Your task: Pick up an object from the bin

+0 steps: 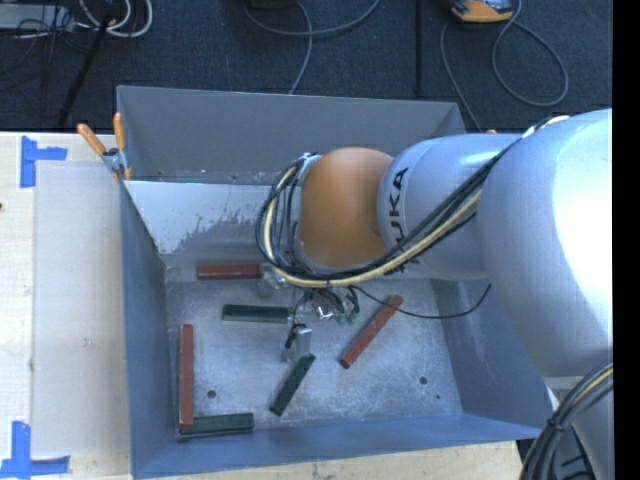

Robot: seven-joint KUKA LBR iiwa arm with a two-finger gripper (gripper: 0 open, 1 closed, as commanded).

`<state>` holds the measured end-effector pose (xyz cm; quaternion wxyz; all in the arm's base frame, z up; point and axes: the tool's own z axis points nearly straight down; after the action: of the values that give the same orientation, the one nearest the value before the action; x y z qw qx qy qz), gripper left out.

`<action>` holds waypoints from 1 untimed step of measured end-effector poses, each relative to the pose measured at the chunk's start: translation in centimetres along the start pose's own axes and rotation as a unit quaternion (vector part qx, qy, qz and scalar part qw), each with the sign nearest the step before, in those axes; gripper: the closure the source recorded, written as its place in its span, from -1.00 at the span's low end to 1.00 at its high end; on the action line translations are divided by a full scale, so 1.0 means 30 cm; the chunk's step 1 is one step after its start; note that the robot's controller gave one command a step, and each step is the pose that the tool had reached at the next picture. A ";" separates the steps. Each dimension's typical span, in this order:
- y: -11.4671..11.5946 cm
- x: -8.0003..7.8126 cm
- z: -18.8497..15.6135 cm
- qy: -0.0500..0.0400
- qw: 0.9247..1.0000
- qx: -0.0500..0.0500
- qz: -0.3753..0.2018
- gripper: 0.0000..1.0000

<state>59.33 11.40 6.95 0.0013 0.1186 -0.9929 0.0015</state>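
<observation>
Slanted green bar [292, 383] lies just beside the gripper [296, 340], open or clenched I cannot tell; best, I think, to straddle its narrow width.

Three red-brown bars [228, 271] [186, 376] [370, 332] and three dark green bars [256, 314] [292, 384] [217, 425].

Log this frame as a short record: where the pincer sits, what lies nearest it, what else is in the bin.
place: grey metal bin
arm: pincer low over the middle of the floor
nearest: level dark green flat bar at its left; slanted dark green flat bar just in front
others: slanted red-brown bar at right; short red-brown bar by the back wall; long red-brown bar along the left wall; corner dark green bar at front left
grasp: cannot tell
</observation>
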 end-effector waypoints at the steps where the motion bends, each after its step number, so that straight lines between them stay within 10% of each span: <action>1: 0.011 -0.005 -0.003 -0.002 1.000 -0.002 -0.001 1.00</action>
<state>59.41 11.75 7.02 -0.0005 0.1191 -0.9929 -0.0003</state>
